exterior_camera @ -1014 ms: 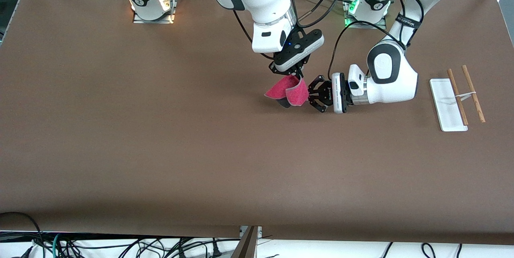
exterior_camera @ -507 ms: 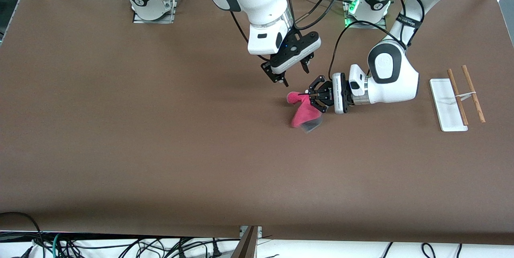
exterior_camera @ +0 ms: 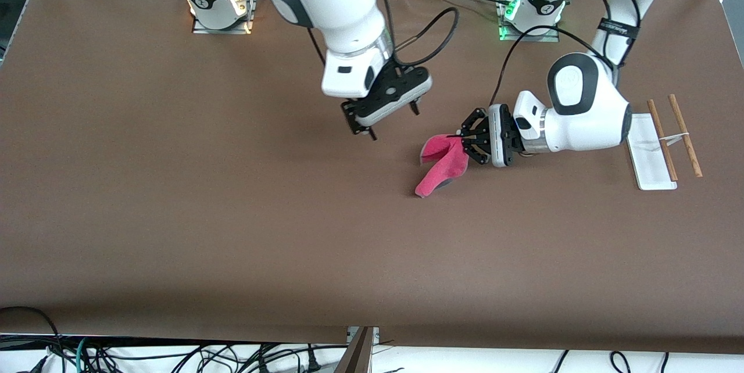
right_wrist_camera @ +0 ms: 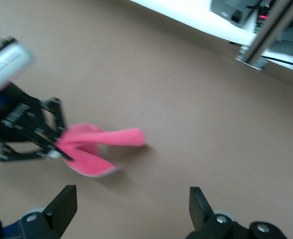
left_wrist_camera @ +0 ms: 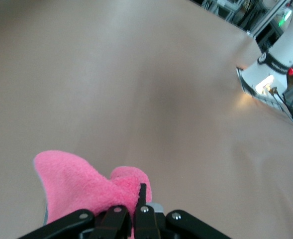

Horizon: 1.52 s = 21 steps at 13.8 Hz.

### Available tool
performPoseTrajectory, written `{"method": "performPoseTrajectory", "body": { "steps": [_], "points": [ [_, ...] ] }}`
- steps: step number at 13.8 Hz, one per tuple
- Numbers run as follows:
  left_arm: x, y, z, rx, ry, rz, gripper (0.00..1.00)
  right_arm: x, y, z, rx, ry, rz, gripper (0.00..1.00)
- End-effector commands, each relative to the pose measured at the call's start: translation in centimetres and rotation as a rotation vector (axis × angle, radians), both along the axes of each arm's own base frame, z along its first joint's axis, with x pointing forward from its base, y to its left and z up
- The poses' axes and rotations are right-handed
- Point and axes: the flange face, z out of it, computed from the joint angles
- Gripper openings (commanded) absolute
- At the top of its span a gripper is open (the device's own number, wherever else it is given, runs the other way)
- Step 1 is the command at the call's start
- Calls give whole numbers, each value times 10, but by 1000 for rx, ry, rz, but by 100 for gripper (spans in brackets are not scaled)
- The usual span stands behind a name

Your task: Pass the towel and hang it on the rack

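The left hand (exterior_camera: 465,142) was clamped on one edge of the towel (exterior_camera: 442,165), low over the middle of the desk (exterior_camera: 174,216). Most of the towel hung loose and its tip was clear of the desk. The right hand (exterior_camera: 385,118) was up over the desk near the towel, with its fingers apart and nothing in them. The rack (exterior_camera: 660,143) stood at the left arm's end. I thought the towel could slip out, because so little was pinched. The hanging part might drag or catch on the rods.
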Motion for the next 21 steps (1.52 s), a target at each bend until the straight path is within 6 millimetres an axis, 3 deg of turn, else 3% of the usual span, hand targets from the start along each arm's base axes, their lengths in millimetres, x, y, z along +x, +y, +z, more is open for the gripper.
{"method": "performPoseTrajectory", "body": {
  "steps": [1,3,5,9,13,17,19,21],
  "points": [
    [15,21,30,135,56,-52,0,11,-37,26,-27,12,-21,100],
    [20,52,44,231,96,-86,0,24,-65,28,-59,44,-57,100],
    [28,99,49,280,153,-102,0,38,-99,43,-67,42,-66,100],
    [33,227,55,373,296,-70,0,67,-172,42,-132,107,-118,100],
    [16,336,49,561,375,-9,0,101,-252,39,-139,140,-232,100],
    [-4,415,62,784,419,27,0,123,-320,38,-138,145,-337,100],
    [-23,462,58,825,460,69,0,129,-344,38,-139,147,-370,100],
    [-35,492,52,873,490,79,0,133,-368,38,-142,154,-403,100]
  ]
}}
